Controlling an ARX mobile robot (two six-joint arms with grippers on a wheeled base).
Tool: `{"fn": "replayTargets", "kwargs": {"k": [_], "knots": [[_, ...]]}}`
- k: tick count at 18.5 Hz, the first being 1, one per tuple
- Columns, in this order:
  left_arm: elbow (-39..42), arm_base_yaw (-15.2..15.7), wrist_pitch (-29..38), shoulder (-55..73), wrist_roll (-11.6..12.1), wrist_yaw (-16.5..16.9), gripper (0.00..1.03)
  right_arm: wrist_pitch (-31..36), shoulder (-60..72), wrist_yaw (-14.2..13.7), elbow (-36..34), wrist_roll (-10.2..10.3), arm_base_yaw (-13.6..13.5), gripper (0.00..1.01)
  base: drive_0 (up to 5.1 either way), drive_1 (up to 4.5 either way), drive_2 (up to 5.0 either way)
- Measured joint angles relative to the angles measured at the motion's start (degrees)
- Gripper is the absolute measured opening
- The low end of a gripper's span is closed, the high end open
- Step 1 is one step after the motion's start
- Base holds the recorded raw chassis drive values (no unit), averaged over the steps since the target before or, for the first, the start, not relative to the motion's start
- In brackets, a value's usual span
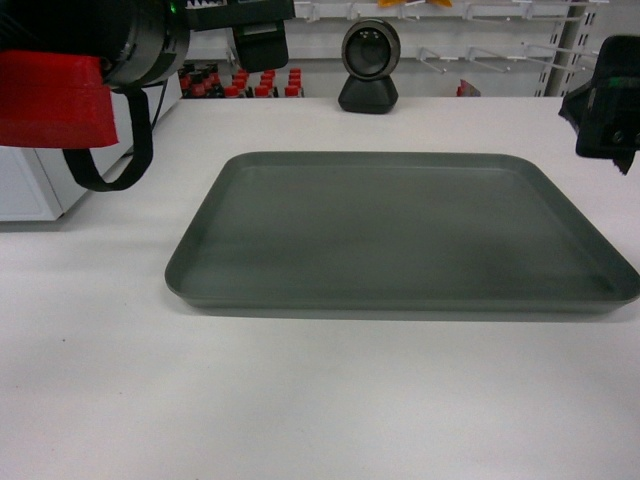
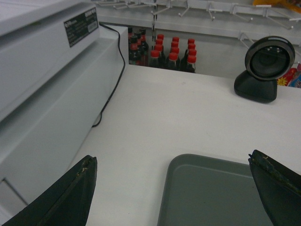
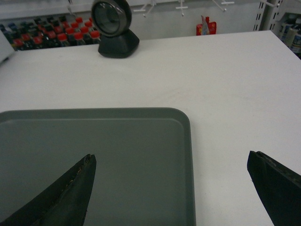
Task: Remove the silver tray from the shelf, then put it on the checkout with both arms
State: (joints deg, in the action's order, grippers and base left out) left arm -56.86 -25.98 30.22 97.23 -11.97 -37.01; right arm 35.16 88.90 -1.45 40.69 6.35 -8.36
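Observation:
The silver tray (image 1: 400, 230) lies flat on the white checkout (image 1: 300, 400), with nothing on it. In the left wrist view my left gripper (image 2: 172, 159) hangs open over the tray's far left corner (image 2: 211, 193), one finger above the bare counter (image 2: 178, 117). The right wrist view shows my right gripper (image 3: 171, 157) open astride the tray's right rim (image 3: 94, 155), its other finger above the checkout (image 3: 235, 84). Neither gripper holds anything. In the head view the left arm (image 1: 130, 40) and right arm (image 1: 608, 100) sit high at the edges.
A black round scanner on a stand (image 1: 369, 68) sits at the counter's back edge. A white box machine (image 2: 42, 70) with a black cable (image 2: 113, 70) stands on the left. Red-capped bottles (image 2: 164, 52) and shelf hooks lie behind the counter.

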Motion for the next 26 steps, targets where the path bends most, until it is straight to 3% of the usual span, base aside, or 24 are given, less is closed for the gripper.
{"fn": "replayTargets", "kwargs": {"k": [3,7,8,9,11,16,17,21,22,23,24,26], "knots": [[4.5,-0.1,0.7,-5.3,1.5,-2.9,0.98,-0.3,-8.4,0.0,-4.3,2.8,-1.7,0.98,0.0,0.0,0.0],[7.8,0.1,0.8,-9.2,1.9,-5.2,0.98,-1.0,-14.1,-0.9,-6.0,4.3,-2.8,0.98,0.0,0.0,0.0],[9.9,1.2,5.8,-10.5,3.5,-1.6,0.93,4.4,-15.1,-5.3,-7.8,2.8,-3.5,0.92,0.0,0.0,0.0],[13.7,2.7,10.1,-13.3,5.7,6.0,0.84,5.7,-17.3,-8.2,-10.3,0.2,-3.5,0.83,0.0,0.0,0.0],[24.8,7.5,15.1,-21.3,9.6,16.8,0.61,2.8,-25.5,-8.9,-17.2,-4.1,-1.7,0.59,0.0,0.0,0.0],[39.7,14.1,16.7,-32.5,10.9,24.9,0.08,3.4,-36.3,-5.5,-27.3,-5.6,1.9,0.05,0.0,0.0,0.0],[41.0,14.9,16.7,-34.1,10.9,25.7,0.01,3.2,-37.4,-5.1,-28.5,-6.0,2.4,0.01,0.0,0.0,0.0],[44.7,17.0,16.0,-38.4,11.0,27.6,0.01,2.6,-41.4,-3.4,-30.9,-6.0,3.2,0.02,0.0,0.0,0.0],[46.0,17.7,15.2,-40.2,11.0,28.4,0.01,1.9,-43.1,-2.6,-31.8,-6.0,4.0,0.02,0.0,0.0,0.0],[47.3,18.4,14.4,-42.2,11.0,29.3,0.01,0.9,-44.9,0.7,-33.1,-6.0,7.2,0.02,0.0,0.0,0.0],[48.6,19.2,13.5,-44.5,11.0,30.0,0.01,0.0,-46.4,0.8,-34.0,-6.0,8.5,0.02,0.0,0.0,0.0],[50.4,20.3,11.4,-48.5,11.0,31.3,0.01,-1.9,-50.1,1.4,-35.5,-6.0,8.3,0.02,0.0,0.0,0.0]]}}
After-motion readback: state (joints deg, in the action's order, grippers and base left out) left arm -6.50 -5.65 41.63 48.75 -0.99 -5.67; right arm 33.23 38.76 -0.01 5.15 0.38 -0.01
